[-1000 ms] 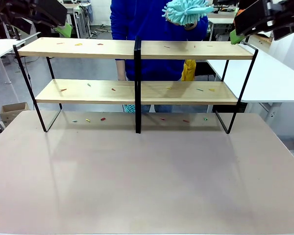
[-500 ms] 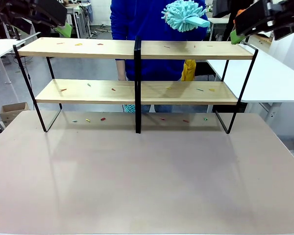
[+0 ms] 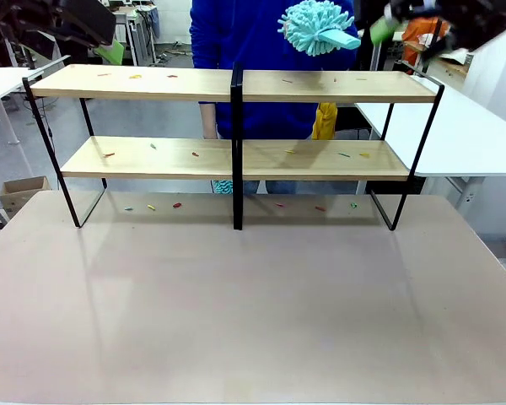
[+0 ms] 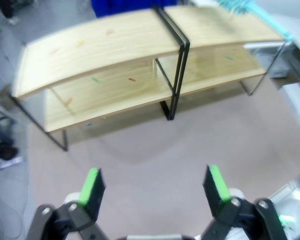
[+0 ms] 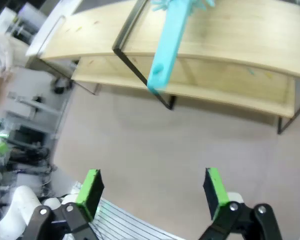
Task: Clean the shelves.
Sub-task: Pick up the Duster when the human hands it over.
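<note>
The right claw (image 5: 151,195) stands open with nothing between its green pads (image 5: 90,191). It hangs high over the right end of the shelves (image 5: 230,35). Just ahead of it, near but not touching, is the flat turquoise handle (image 5: 167,45) of a duster. The person in the blue top (image 3: 236,34) holds the duster up behind the rack, handle end pointing at the claw. Its fluffy chenille head (image 3: 308,24) sits above the top board, close to the central upright (image 3: 236,152).

The duster looks light. The head is soft and would squash or slip in a grip, while the handle looks like stiff, smooth plastic. The free end of the handle is the place to take it, pads across its flat faces and well clear of the fluff.

The shelves stand on the far part of the brownish-grey table (image 3: 253,321). Small coloured scraps (image 3: 135,76) lie on both boards and on the table beneath. The boards look rigid, but the thin black frame is probably light. A hard sideways sweep could slide or rock the rack, so strokes should be gentle and run along the boards. If it needs steadying, the upright or an end frame is the part to hold.

The left claw (image 4: 153,189) is also open and empty, high over the left end.
</note>
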`<state>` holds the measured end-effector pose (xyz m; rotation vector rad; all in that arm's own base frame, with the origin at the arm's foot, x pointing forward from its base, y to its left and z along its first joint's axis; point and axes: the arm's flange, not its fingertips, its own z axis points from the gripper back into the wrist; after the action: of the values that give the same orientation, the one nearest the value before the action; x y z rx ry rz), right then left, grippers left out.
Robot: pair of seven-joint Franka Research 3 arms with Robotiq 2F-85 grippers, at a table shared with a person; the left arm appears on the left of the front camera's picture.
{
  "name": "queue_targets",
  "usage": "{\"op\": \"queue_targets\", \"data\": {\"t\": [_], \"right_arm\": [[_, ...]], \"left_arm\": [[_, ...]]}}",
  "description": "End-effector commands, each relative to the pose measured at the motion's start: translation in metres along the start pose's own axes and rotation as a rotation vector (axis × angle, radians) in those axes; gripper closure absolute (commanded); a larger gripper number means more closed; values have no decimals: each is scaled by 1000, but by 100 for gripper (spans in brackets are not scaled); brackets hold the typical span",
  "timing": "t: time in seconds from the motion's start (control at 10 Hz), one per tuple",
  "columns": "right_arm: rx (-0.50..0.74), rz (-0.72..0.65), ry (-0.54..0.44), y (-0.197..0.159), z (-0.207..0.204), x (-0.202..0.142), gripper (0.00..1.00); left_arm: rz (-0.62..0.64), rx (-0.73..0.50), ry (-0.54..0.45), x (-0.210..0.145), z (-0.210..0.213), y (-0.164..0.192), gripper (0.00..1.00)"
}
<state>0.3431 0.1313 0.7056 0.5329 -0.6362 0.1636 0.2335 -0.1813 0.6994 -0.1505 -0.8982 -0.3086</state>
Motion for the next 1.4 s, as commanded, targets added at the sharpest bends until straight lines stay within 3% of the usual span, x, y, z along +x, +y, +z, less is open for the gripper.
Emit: {"op": "queue_targets", "data": {"t": [0.0,0.1,0.3,0.5,0.6,0.7,0.9,1.3], "right_arm": [[85,-308,274,-5,6,36,0],[0,0,0,0,0,0,0],[182,-204,178,-37,-20,55,0],[316,-364,240,-62,-51,108,0],[432,-362,307,-64,-70,123,0],[458,-402,287,-68,-88,134,0],[478,-414,300,-73,-117,136,0],[515,-445,287,-86,-117,126,0]], "left_arm": [[1,0,3,-1,0,0,0],[1,0,3,-1,0,0,0],[1,0,3,-1,0,0,0],[1,0,3,-1,0,0,0],[1,0,3,-1,0,0,0],[1,0,3,-1,0,0,0],[1,0,3,-1,0,0,0],[1,0,3,-1,0,0,0]]}}
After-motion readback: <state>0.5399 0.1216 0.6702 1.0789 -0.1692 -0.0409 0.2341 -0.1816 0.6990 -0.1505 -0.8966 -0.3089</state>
